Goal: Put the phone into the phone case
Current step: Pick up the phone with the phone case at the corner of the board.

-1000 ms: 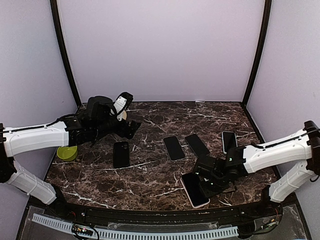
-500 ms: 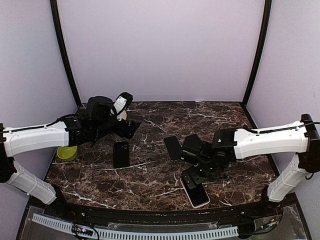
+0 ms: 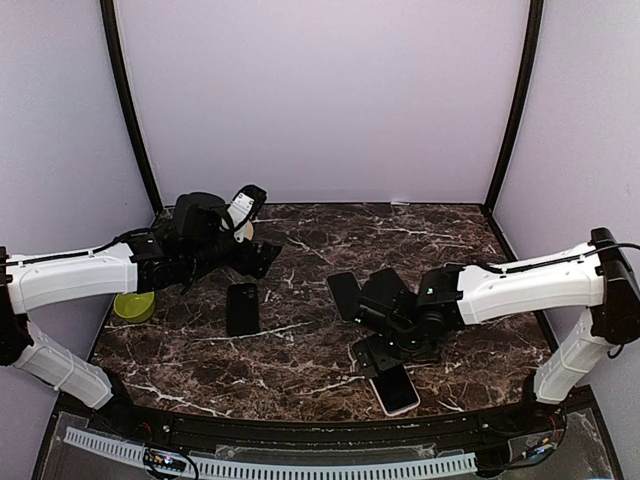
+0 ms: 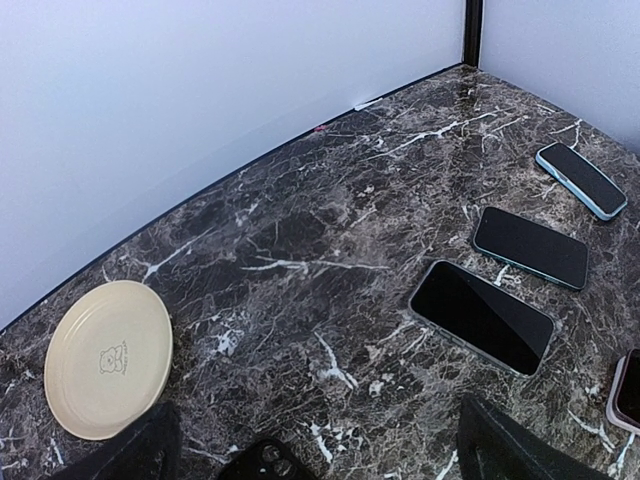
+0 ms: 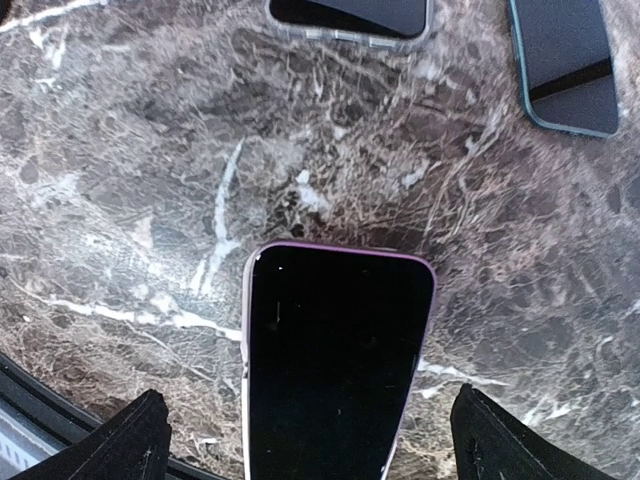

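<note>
Phone (image 5: 338,370) flat on the bench (image 5: 130,170) by the near edge, seated in its pink case (image 5: 246,330) (by the look of it) — straight beneath the right pincer (image 5: 307,415), spread wide, holding nothing. Long axis between the fingers (image 5: 140,440). Left pincer (image 4: 315,445), also wide, well apart.

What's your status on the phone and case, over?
Left hand open, raised at left rear. Right hand open, above the pink-cased phone, not gripping. It lies flat, screen up, near edge. Other phones apart from it.
</note>
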